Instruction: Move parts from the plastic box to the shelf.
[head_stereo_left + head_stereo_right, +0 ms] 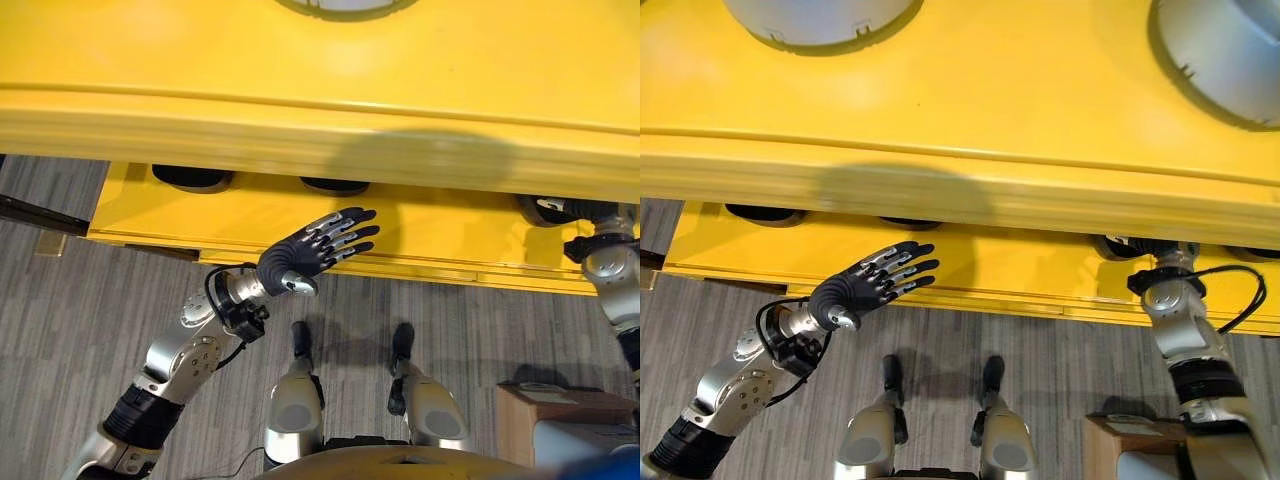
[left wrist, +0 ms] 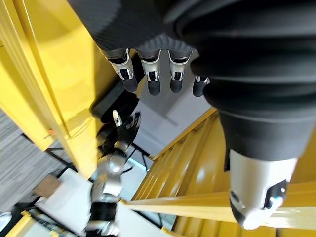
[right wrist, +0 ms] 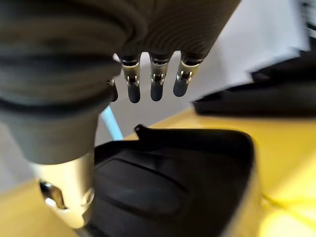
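Observation:
My left hand (image 1: pixel 315 250) floats open with straight fingers and holds nothing, just in front of the edge of the yellow lower shelf (image 1: pixel 450 235). My right hand (image 3: pixel 157 81) reaches under the yellow upper shelf (image 1: pixel 320 100) at the right. Its fingers are straight above a black moulded part (image 3: pixel 173 182) that lies on the lower shelf. Whether the hand touches the part is unclear. Two more black parts (image 1: pixel 190 177) (image 1: pixel 335 185) sit further left on the lower shelf, half hidden by the upper one. Grey round parts (image 1: pixel 820 20) (image 1: pixel 1220 60) rest on the upper shelf.
The upper shelf overhangs the lower one and leaves a low gap between them. On the grey carpet at the lower right stands a brown cardboard box (image 1: pixel 560 405) with a pale container (image 1: pixel 585 440) beside it. A dark rail (image 1: pixel 30 212) runs along the floor at the left.

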